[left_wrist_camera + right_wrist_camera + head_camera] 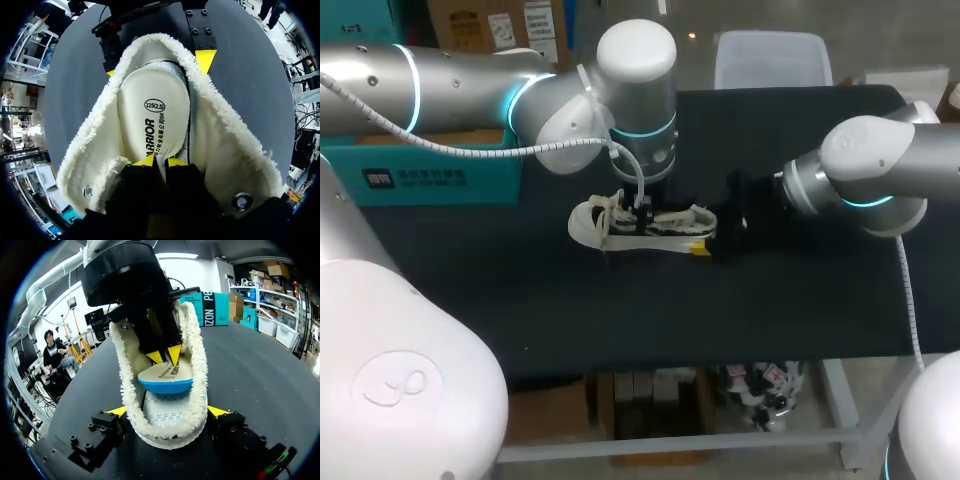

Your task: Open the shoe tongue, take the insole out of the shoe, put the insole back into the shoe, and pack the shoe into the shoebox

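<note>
**Fig. Insole pinched at the shoe's mouth, heel braced from both sides**

The shoe (620, 225) lies near the middle of the black table (620, 320). Its toe points toward my left side, its heel toward my right, and its laces are loose. Both wrist views show the fleece lining spread wide around the opening.

My left gripper (162, 161) comes down from above into that opening. Its two yellow tips stand almost together, with only the thin edge of the insole (155, 110) between them, so I read it as clamped on the insole.

The insole sits partly inside the shoe and is tilted. In the right wrist view its rounded end is raised clear of the white woven footbed beneath, and its blue underside is exposed (the printed upper face shows to both wrist cameras).

My right gripper (167, 411) sits low on the table at the heel with its fingers spread wide. One yellow tip rests against each side of the fleece collar, so the shoe is held between them.

The teal shoebox (430, 175) stands at the table's left side, partly behind my left arm and well apart from the shoe. I cannot tell from these views whether its lid is on or off.
</note>
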You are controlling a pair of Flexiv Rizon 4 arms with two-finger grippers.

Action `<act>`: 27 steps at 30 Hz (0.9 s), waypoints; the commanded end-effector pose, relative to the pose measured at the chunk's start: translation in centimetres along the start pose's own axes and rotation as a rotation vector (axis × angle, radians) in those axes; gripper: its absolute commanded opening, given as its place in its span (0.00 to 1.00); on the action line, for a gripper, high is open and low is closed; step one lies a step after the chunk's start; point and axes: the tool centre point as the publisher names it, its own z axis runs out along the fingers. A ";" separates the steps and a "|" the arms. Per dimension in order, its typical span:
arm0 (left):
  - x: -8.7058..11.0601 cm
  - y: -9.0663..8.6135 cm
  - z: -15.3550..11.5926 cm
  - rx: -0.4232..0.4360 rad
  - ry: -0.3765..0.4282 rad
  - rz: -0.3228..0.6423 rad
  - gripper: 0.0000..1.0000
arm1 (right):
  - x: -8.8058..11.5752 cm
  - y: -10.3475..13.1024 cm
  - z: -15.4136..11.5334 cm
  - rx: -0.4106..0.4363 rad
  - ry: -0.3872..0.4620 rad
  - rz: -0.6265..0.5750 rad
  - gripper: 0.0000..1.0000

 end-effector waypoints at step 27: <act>-2.7 -3.4 2.5 0.146 -0.053 -0.010 0.00 | 0.4 -0.8 0.4 -0.002 0.013 -0.002 0.00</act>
